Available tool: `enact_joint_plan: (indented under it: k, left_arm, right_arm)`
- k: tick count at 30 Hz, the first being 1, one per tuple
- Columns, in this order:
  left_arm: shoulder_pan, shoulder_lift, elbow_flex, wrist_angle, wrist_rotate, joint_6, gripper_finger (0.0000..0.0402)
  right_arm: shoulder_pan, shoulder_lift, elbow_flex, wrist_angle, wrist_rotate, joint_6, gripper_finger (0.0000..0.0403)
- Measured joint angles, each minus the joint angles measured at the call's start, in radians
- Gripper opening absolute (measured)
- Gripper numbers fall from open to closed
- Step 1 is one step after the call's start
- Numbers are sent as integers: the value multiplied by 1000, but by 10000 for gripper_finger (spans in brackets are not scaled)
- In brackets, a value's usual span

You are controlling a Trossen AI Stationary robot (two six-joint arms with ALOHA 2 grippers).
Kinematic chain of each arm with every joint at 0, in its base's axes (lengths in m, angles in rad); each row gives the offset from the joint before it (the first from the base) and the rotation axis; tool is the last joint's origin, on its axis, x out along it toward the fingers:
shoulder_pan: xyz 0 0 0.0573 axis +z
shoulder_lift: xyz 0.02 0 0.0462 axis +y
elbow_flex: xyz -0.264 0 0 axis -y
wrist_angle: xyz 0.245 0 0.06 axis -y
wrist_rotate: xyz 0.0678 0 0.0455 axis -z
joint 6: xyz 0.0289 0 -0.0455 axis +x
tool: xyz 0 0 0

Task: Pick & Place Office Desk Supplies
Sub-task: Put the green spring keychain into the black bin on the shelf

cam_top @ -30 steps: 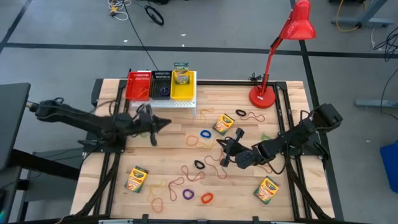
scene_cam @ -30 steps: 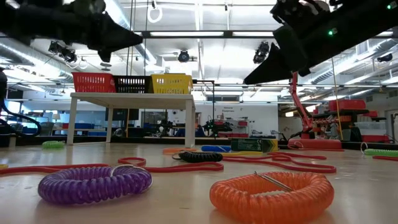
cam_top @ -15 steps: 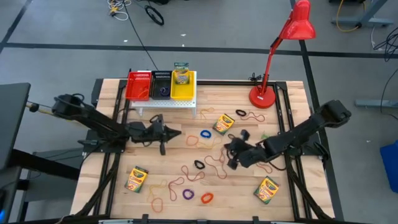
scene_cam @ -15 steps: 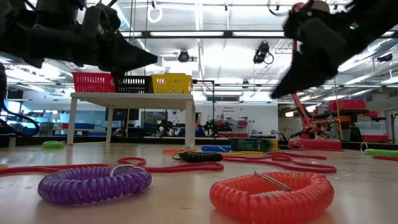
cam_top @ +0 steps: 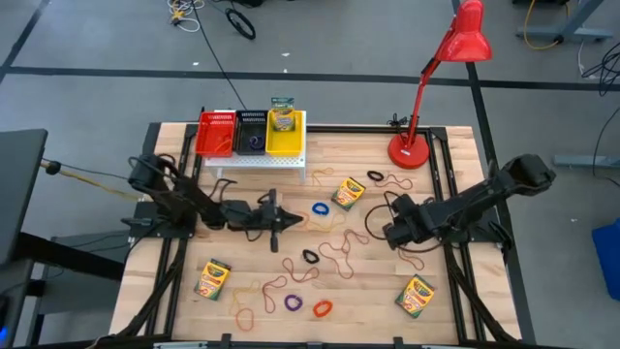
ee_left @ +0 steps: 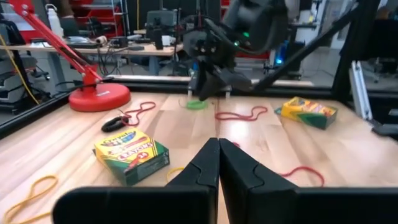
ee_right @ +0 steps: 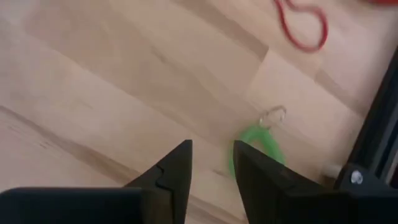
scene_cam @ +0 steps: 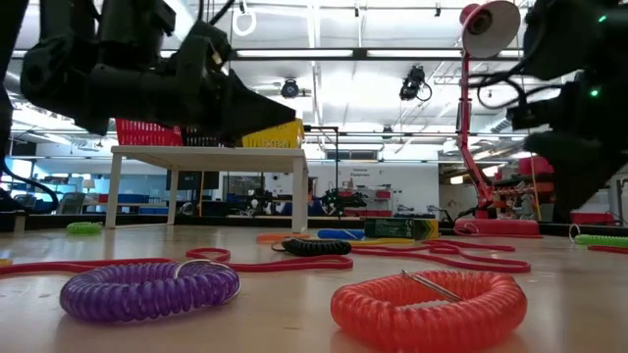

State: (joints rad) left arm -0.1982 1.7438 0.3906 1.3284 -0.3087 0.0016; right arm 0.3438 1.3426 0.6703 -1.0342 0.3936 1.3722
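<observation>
the small green elastic loop (ee_right: 258,146) with a little metal ring lies flat on the wooden tabletop (cam_top: 378,291), near the right edge rail; the right tool (ee_right: 211,163) hangs just above it, its two dark fingers a little apart with nothing between them, one fingertip (ee_right: 252,158) partly covering the loop; from above, the right tool (cam_top: 399,229) sits on the right side of the tabletop, over thin reddish-orange rubber bands (cam_top: 334,254).

the left tool (cam_top: 281,219) reaches to the middle of the tabletop, its fingers pressed together and holding nothing; a small blue elastic loop (cam_top: 319,208) lies just beside its tip; a small black elastic loop (cam_top: 310,256) lies a bit nearer the front; a small purple coiled loop (scene_cam: 149,289) and a small orange coiled loop (scene_cam: 424,309) lie close to the front edge.

four small yellow-and-green crayon boxes lie apart; one (cam_top: 348,193) near the back middle, one (cam_top: 212,279) at the front left, one (cam_top: 416,296) at the front right; another stands in the yellow basket (cam_top: 283,133) on the white perforated stand (cam_top: 262,160), next to a black basket (cam_top: 253,131) and a red basket (cam_top: 216,133).

the tall red desk lamp (cam_top: 441,82) stands at the back right corner.
</observation>
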Motion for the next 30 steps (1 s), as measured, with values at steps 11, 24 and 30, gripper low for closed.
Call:
enact_joint_plan:
  k: [11, 24, 30]
  left_arm:
    - [-1, 42, 34, 2, 48, -28, 9]
    - [-1, 41, 33, 12, 40, -100, 9]
    - [2, 40, 33, 20, 21, -79, 24]
  right_arm:
    - [-235, -3, -149, 122, -152, -167, 135]
    - [-256, 0, -132, 163, -161, -315, 30]
    - [-142, -1, -3, 249, -82, -427, 22]
